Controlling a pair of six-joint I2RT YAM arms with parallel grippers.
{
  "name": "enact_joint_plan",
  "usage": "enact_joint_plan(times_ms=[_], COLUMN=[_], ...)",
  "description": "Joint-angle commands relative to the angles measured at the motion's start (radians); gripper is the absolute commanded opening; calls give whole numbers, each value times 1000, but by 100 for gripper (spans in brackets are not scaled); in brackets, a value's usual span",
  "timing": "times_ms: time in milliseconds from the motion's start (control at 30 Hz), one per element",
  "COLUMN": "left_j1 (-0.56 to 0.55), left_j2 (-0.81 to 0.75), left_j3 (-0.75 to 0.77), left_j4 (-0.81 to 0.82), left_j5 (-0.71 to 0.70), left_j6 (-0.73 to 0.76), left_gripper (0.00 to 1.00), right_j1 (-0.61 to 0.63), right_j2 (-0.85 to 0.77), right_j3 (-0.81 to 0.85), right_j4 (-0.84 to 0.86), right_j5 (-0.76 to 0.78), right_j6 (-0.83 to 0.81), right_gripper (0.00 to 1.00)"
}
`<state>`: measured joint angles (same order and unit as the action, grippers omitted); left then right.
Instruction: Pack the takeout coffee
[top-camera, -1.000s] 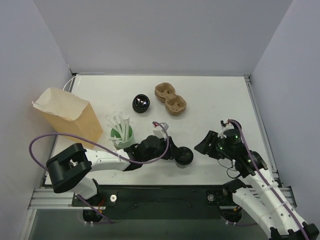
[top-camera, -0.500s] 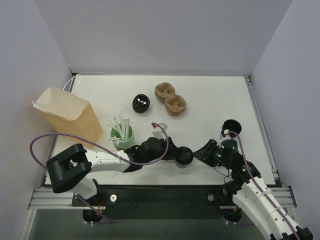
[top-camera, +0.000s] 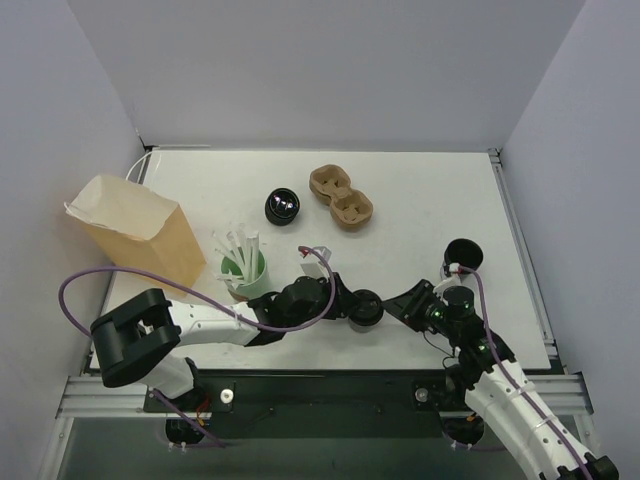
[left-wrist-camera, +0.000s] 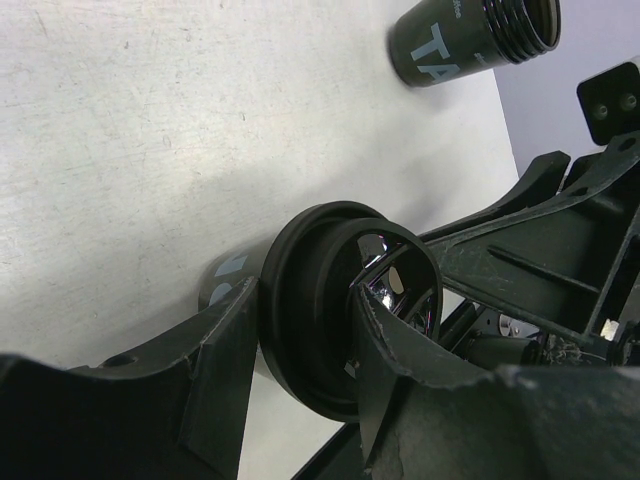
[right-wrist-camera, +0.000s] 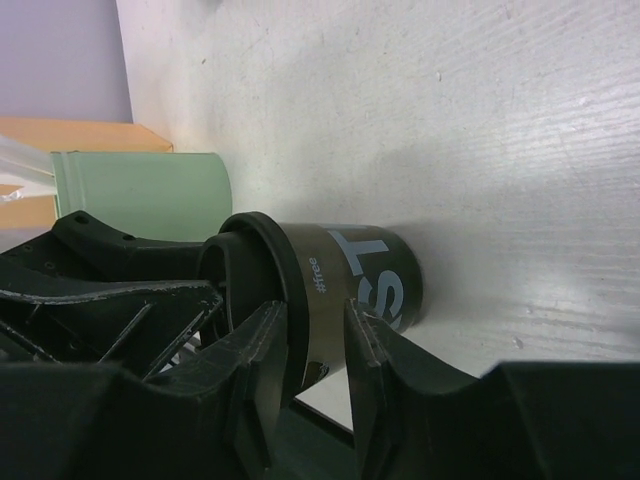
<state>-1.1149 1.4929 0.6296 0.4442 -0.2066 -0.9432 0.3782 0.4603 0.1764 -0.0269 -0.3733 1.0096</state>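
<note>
Black and glossy, the takeout coffee (top-camera: 366, 309) looks light, a little slick, and likely to dent under a hard squeeze; whether it is full cannot be told. It stands on the bench (top-camera: 420, 210) near the front edge. The left hand (left-wrist-camera: 303, 330) pinches its lid rim, probably the stiffest hold. Just beside it, the right hand (right-wrist-camera: 312, 335) is slightly spread and empty.

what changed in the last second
The right pincer pulled back toward the near edge and left to the takeout coffee, jaws narrowing around its body, uncovering a black cup. The left pincer kept its grip on the coffee's lid. Paper bag, green cup, carrier, lidless cup: unchanged.
</note>
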Motion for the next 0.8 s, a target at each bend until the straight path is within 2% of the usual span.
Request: enact_joint_plan(times_ms=[0,300,467,567,667,767], left_j1=[-39,-95,-131,-143,-149,-154], left_j2=[58,113,133,132,136,139], left_j3=[-57,-102,-114,-114,-94,-74], left_j4=[-210,-156,-130,-136,-162,-203], left_j5=[6,-30,-69,-100,-120,-142], left_j6=[24,-49,-108,-141,-154,-163], left_gripper=[35,30,29,29,29,29], right_j1=[4,2,-2,-5,-9,-22], right_j2=[26,138,315,386,359,308], right_j3=[-78,-213,-80,12,103,193], right_j4=[18,283,328,309,181,35], right_j5=[-7,37,51,5,33,88], right_j6=[-5,-34,-162,-183,-216,-258], right_gripper=[27,18,16,17,24,36])
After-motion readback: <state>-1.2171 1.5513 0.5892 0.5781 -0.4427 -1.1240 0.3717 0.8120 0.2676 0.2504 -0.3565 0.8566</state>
